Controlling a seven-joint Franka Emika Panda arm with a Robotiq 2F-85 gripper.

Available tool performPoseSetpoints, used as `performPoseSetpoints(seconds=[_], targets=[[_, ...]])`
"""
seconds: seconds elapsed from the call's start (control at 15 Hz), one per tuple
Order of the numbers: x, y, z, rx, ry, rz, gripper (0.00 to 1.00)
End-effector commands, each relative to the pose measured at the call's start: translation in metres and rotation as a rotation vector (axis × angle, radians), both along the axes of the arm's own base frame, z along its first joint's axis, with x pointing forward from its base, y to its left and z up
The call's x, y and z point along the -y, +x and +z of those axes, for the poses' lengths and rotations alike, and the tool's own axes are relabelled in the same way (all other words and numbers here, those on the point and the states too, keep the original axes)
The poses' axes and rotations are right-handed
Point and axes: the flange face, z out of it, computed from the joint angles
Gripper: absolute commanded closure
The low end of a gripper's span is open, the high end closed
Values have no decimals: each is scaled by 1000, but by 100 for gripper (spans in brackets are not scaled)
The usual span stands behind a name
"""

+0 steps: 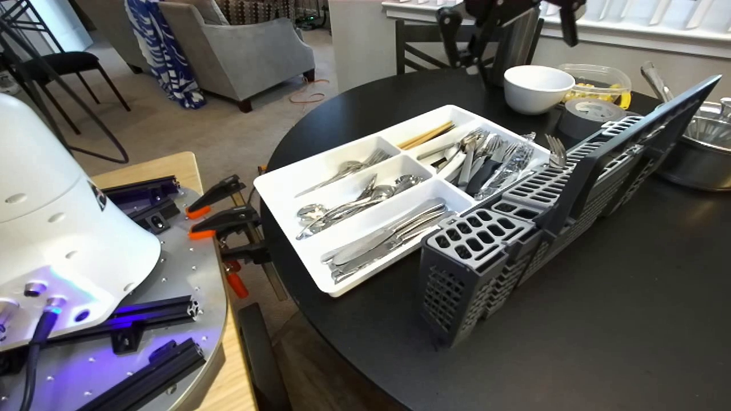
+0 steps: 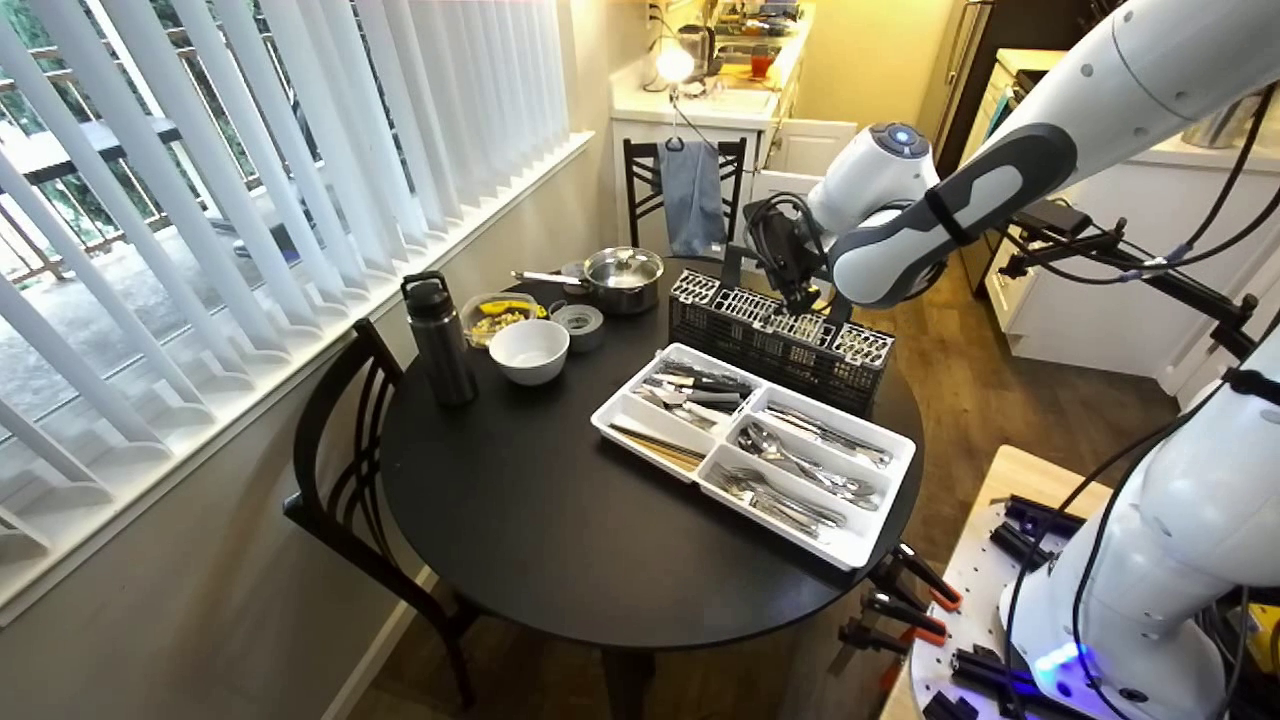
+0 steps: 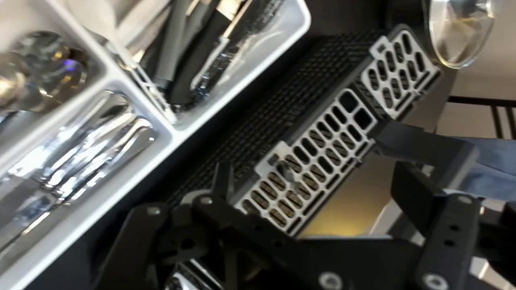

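Your end effector (image 3: 314, 181): jaws wide apart, nothing gripped | silver metal fork (image 1: 555, 151): below it, untouched, long axis near-upright, tines up, in slotted dark-grey plastic basket (image 2: 750, 345) beside white plastic tray (image 1: 280, 182)

No words or numbers can be read in any view — the small dark mark (image 1: 98, 196) on the robot's white base (image 1: 114, 240) is too tiny to make out.

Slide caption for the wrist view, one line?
Open hand above the slotted basket, cutlery tray at frame left, pot lid at upper right.
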Motion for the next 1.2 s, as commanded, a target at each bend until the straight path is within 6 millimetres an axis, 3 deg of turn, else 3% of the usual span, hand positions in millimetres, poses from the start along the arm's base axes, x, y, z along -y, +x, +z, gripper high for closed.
performPoseSetpoints(seconds=[0.0,0.13,0.33,0.6,0.87,1.13], targets=[[32,13,-7,24,-77,38,0],[33,13,-21,-36,-105,81,0],[17,9,-43,-103,-120,173,0],[22,11,-46,-105,-175,226,0],[44,16,-41,-96,-251,257,0],[46,20,-51,-121,-263,276,0]])
